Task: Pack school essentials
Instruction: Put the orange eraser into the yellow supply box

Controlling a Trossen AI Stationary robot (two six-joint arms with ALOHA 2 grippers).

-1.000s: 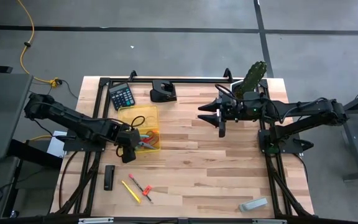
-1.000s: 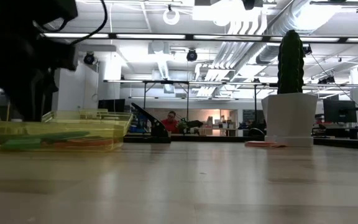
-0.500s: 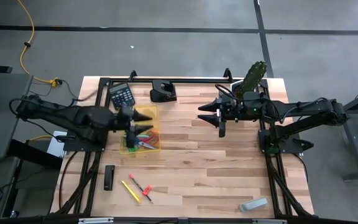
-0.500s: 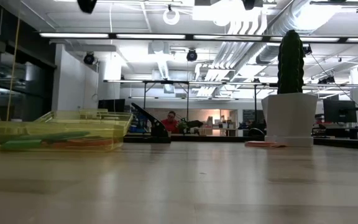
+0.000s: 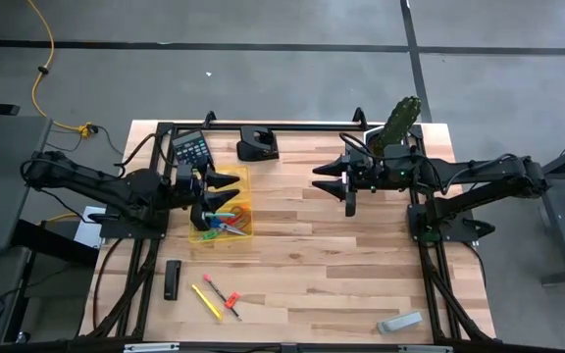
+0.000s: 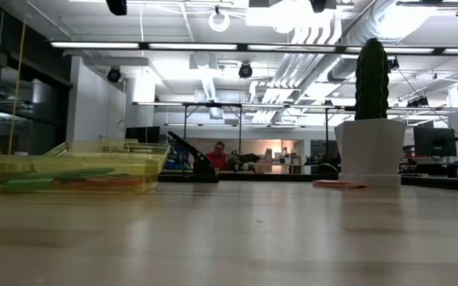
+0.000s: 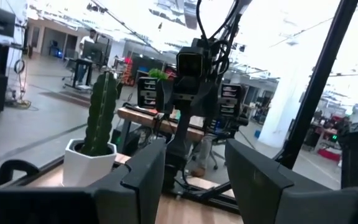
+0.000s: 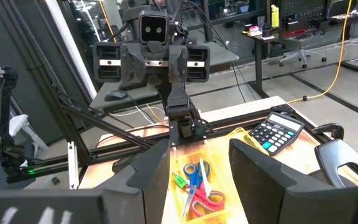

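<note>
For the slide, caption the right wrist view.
Left arm raised over the yellow tray holding scissors, calculator beside it.

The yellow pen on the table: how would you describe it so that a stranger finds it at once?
Start at the yellow tray beside the left gripper, then follow the wooden table to its near edge. The yellow pen lies there, between a black rectangular block and a red pen. It is the only yellow pen.

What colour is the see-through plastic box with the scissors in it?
Yellow. The see-through plastic box shows best in the right wrist view, with the scissors inside it.
</note>
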